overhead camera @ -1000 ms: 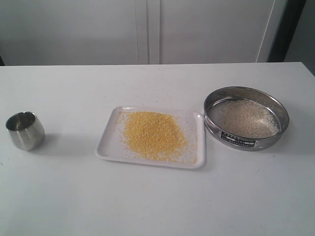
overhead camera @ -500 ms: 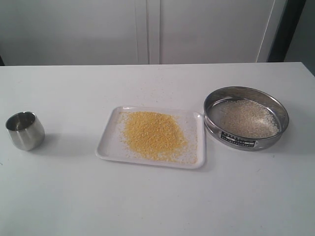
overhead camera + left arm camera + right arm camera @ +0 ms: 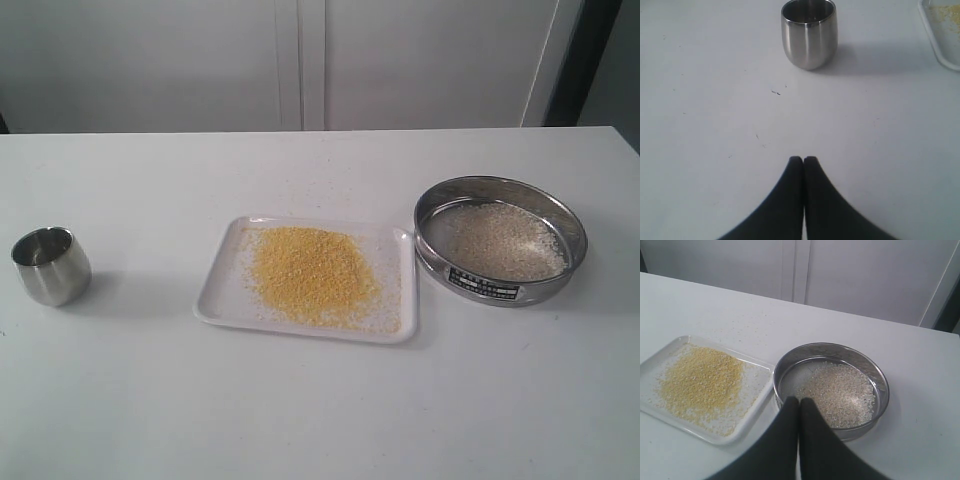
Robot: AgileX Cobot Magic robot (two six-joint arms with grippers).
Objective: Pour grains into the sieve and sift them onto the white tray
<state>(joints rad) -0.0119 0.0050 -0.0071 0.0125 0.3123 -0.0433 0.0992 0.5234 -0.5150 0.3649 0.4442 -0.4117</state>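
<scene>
One flat white tray (image 3: pixel 215 300) of yellow granules (image 3: pixel 310 272), one round steel sieve (image 3: pixel 483 285) of whitish grains (image 3: pixel 505 240), one steel cup (image 3: pixel 52 265), left gripper (image 3: pixel 803 159) and right gripper (image 3: pixel 799 400) pressed together.

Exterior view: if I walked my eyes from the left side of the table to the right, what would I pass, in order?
steel cup → white tray carrying a pile of yellow grains → sieve with whitish grains inside
</scene>
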